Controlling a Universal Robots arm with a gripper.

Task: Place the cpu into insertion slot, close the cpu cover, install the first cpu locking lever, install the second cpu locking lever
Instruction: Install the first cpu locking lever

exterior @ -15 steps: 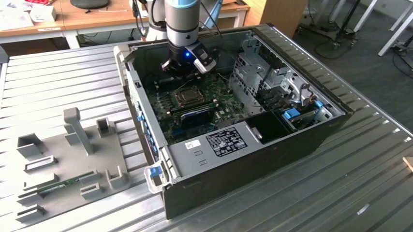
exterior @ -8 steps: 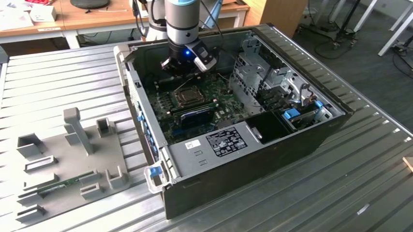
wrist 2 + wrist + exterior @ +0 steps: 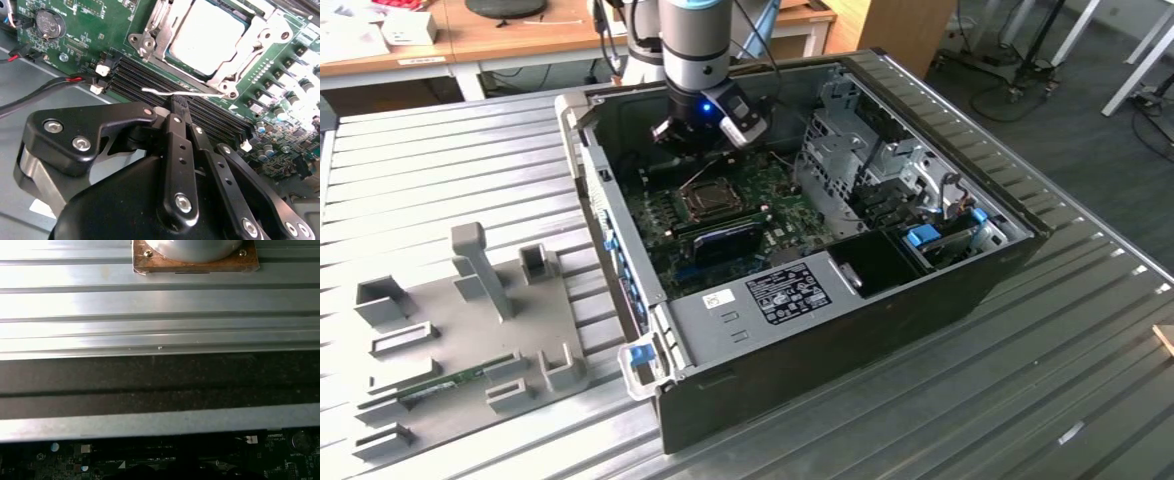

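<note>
A: Where is the arm in the exterior view?

B: In the upper middle of the frame. The gripper [image 3: 700, 145] hangs inside the open case [image 3: 961, 290], near the slot [image 3: 714, 197] on the green board [image 3: 767, 215]. The case lies on a ribbed table [image 3: 440, 150].

A: And the second wrist view?

B: The cpu [image 3: 207, 37] lies flat in the slot. The cover [image 3: 247, 52] looks folded down around it, its window framing the chip. A thin silvery lever [image 3: 190, 93] juts free across the memory slots [image 3: 150, 80], apparently unlatched. The fingers [image 3: 178, 107] look pressed together, tips right at that lever. They do not pinch it; whether they touch it cannot be told.

A: The first wrist view?

B: It looks over the table's ribs and the case wall to a strip of board with a coin battery [image 3: 300, 439].

A: How far along, then?

B: Placing the cpu and closing the cover seem done. The lever at the fingertips is not yet latched, and the other lever cannot be judged.
</note>
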